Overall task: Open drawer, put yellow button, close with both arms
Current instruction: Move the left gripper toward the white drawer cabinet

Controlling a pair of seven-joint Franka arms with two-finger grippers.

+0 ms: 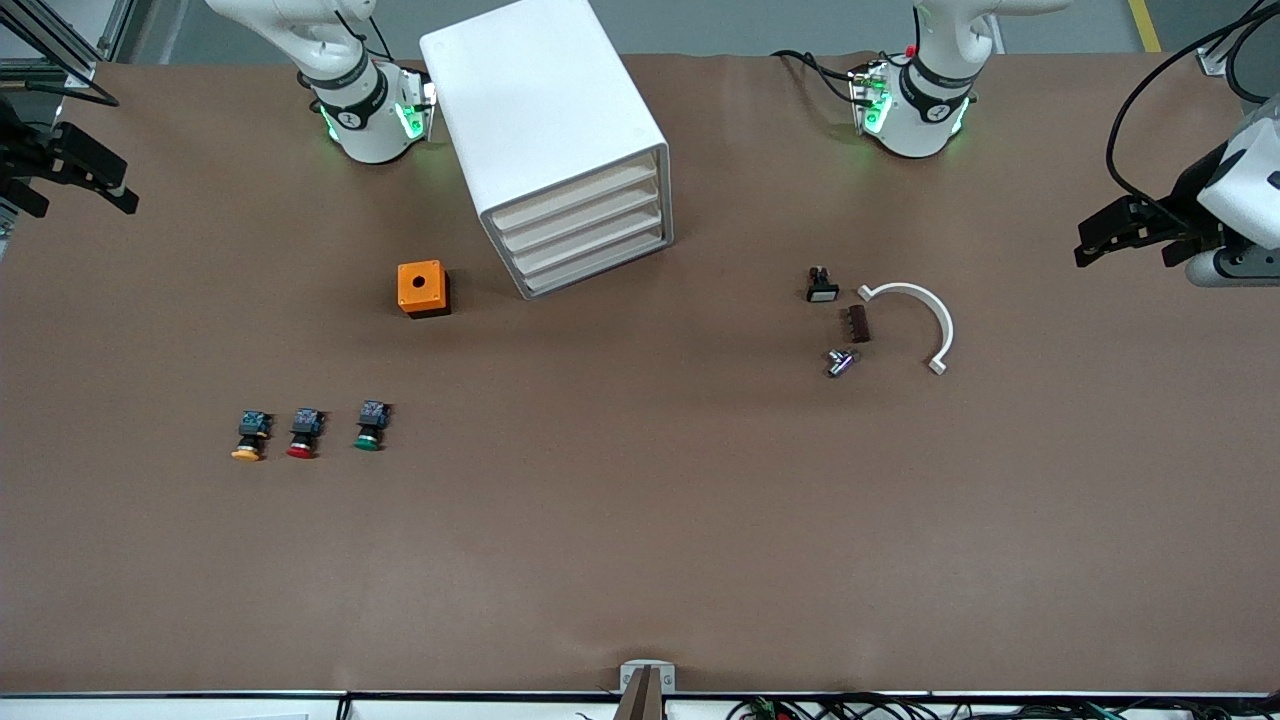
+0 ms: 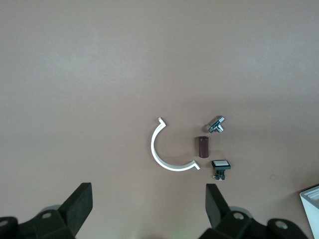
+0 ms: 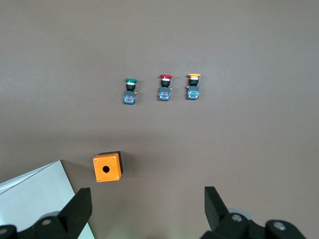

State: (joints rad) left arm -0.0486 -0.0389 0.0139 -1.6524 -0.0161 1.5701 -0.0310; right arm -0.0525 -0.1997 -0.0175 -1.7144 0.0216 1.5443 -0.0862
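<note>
Front view: the drawer (image 1: pixel 578 199) sits shut in the white cabinet (image 1: pixel 545 120). The yellow button (image 1: pixel 250 436) lies on the table (image 1: pixel 640 520) beside the red button (image 1: pixel 304 433). The left gripper (image 1: pixel 1120 238) and right gripper (image 1: pixel 85 175) wait at the table's ends, both with fingers spread, empty.

Both arms run off the top edge of the front view, only their bases showing, while the right gripper (image 1: pixel 75 170) and left gripper (image 1: pixel 1125 235) are clipped by that view's side edges. Each wrist view shows only the fingertips of its own gripper, spread wide, the rest cut off at the frame's edge, and only a corner of the cabinet (image 2: pixel 311 204) shows in the left wrist view. The small metal part (image 1: pixel 840 362) nearer the camera than the dark block (image 1: pixel 858 323) is too small to identify.
</note>
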